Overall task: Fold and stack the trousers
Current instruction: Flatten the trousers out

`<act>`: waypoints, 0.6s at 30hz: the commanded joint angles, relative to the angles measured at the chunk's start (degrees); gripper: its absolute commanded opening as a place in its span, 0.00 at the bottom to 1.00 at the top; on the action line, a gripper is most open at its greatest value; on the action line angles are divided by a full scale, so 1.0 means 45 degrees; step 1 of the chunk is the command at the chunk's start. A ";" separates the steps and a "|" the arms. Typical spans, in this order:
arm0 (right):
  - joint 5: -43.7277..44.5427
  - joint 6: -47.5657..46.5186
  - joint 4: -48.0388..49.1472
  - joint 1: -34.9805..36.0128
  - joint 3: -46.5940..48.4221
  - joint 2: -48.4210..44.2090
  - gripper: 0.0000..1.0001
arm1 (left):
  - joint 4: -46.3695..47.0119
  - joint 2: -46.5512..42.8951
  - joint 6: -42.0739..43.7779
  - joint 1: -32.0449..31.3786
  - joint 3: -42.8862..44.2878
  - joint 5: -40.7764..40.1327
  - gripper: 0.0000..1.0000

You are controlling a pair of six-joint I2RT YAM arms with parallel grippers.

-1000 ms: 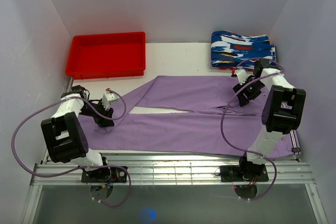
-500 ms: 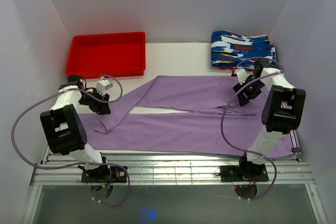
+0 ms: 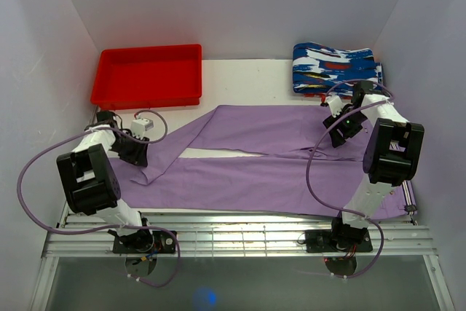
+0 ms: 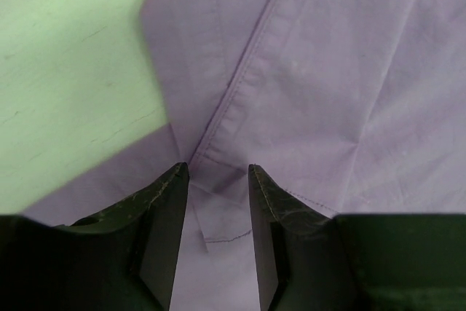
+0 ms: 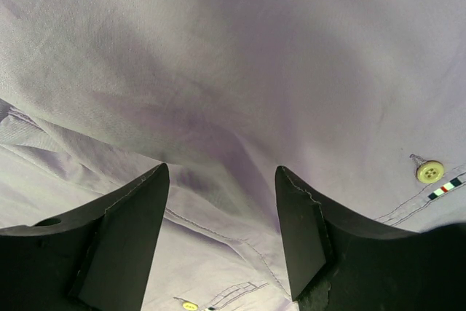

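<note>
The lilac trousers [image 3: 269, 158] lie spread across the table, waist to the right and legs running left. My left gripper [image 3: 138, 152] is at the left end of the near leg and its jaws are part open over the hem, which is folded up into a peak. The left wrist view shows the hem cloth [image 4: 218, 209] between the fingertips [image 4: 171, 187]. My right gripper [image 3: 341, 132] rests open over the waist area. The right wrist view shows its jaws wide apart over the cloth [image 5: 218, 92], with a button [image 5: 429, 171] beside it.
A red tray [image 3: 145, 100] stands at the back left. Folded blue-white-red patterned garments [image 3: 335, 67] lie at the back right, just beyond the right arm. White walls close in on the left, right and back.
My left gripper has moved over the cloth, which has stayed as it was. The right arm has not moved.
</note>
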 commanded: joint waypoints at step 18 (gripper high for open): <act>-0.0108 -0.0223 -0.0113 0.0045 -0.0132 -0.0386 0.66 | -0.0514 -0.0061 -0.0297 0.0590 0.0423 0.0446 0.34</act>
